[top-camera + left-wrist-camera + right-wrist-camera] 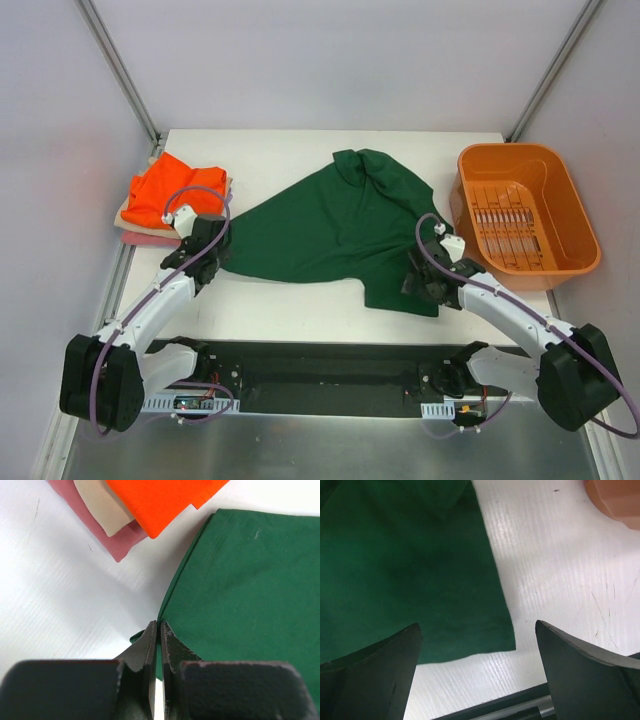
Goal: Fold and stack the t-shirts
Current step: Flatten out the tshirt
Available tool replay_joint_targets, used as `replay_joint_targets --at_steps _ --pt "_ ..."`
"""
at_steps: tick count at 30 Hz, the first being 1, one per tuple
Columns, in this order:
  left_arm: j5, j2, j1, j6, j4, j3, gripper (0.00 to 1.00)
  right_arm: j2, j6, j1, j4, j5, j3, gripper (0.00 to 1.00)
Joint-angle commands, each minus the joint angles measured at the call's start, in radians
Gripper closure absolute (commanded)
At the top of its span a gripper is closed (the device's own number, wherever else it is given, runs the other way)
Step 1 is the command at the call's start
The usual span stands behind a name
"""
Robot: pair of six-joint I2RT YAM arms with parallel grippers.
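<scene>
A plain dark green short-sleeved cloth t-shirt (330, 225) lies rumpled and unfolded on the white table (300, 312), stretched between the two pincers. The orange plastic basket (575, 215) stands just beyond the right pincer (477, 627), to its outer side. That pincer's fingers are spread wide above the shirt's near corner. A folded stack of bright orange t-shirt (165, 190), pale cream t-shirt (102, 507) and pink t-shirt (120, 542) sits just beyond the left pincer (159, 626), which is pressed together on the green shirt's hem corner. The cloth looks light, limp and quick to bunch, so hem corners and shoulders seem the surest holds.
</scene>
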Motion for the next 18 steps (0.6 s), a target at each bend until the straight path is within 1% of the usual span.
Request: replay_joint_targets --at_steps 1,7,11,12,14,16,18 --pt "-0.059 -0.041 0.011 0.018 -0.023 -0.022 1.0 -0.009 0.078 -0.06 -0.009 -0.015 -0.023 0.01" --pt "-0.027 -0.043 0.011 0.049 -0.023 -0.01 1.0 -0.08 0.09 -0.066 0.06 -0.103 -0.086 0.11" --pt "-0.029 -0.067 0.011 0.024 -0.007 -0.031 1.0 -0.127 0.101 -0.068 0.072 -0.143 -0.13 0.16" --pt "-0.029 -0.072 0.011 0.026 -0.003 -0.034 1.0 -0.13 0.101 -0.066 0.069 -0.147 -0.135 0.17" --pt "-0.024 -0.084 0.011 0.034 0.003 -0.037 1.0 -0.132 0.095 -0.068 0.069 -0.155 -0.138 0.21" --pt "-0.024 -0.093 0.011 0.043 0.004 -0.04 1.0 -0.115 0.095 -0.065 0.072 -0.161 -0.14 0.24" --pt "-0.022 -0.1 0.011 0.044 0.004 -0.043 1.0 -0.092 0.09 -0.065 0.09 -0.167 -0.137 0.3"
